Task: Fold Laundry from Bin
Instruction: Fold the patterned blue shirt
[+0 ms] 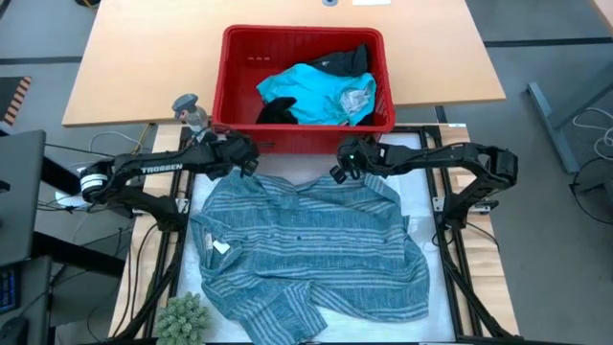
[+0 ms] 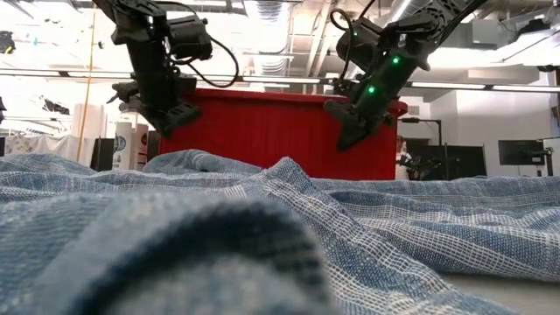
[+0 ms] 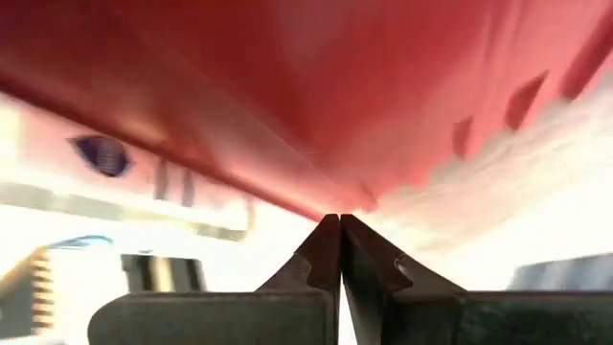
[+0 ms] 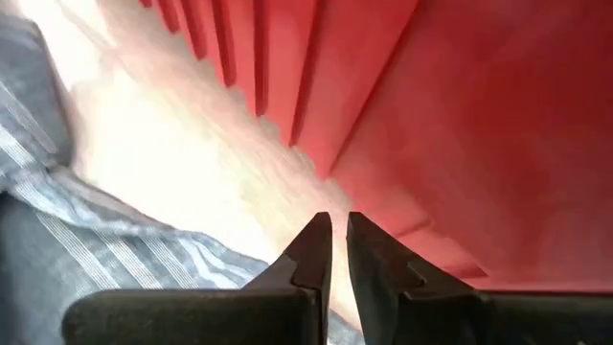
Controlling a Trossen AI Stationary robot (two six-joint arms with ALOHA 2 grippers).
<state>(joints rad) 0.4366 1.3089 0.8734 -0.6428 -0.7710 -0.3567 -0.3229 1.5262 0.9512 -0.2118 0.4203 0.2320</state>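
Observation:
The blue-grey striped garment [image 1: 306, 249] lies spread out on the white mat in front of the red bin [image 1: 222, 96]. In the bin lie a turquoise garment [image 1: 311, 91] and black ones [image 1: 350, 59]. My left gripper [image 1: 251, 163] hangs shut over the striped garment's far left edge, close to the bin's near wall [image 3: 335, 96]. My right gripper [image 1: 337, 172] hangs over the far right edge, shut but for a thin slit, with nothing between its fingers [image 4: 316, 240]. In the low view both grippers [image 2: 175, 122] [image 2: 339, 140] are clear above the cloth [image 2: 350, 236].
A small grey bottle [image 1: 189, 110] stands on the wooden table left of the bin. A green plant [image 1: 182, 316] sits at the near left corner of the mat. A white tag [image 1: 220, 247] lies on the striped garment's left part. The arm frames flank the mat.

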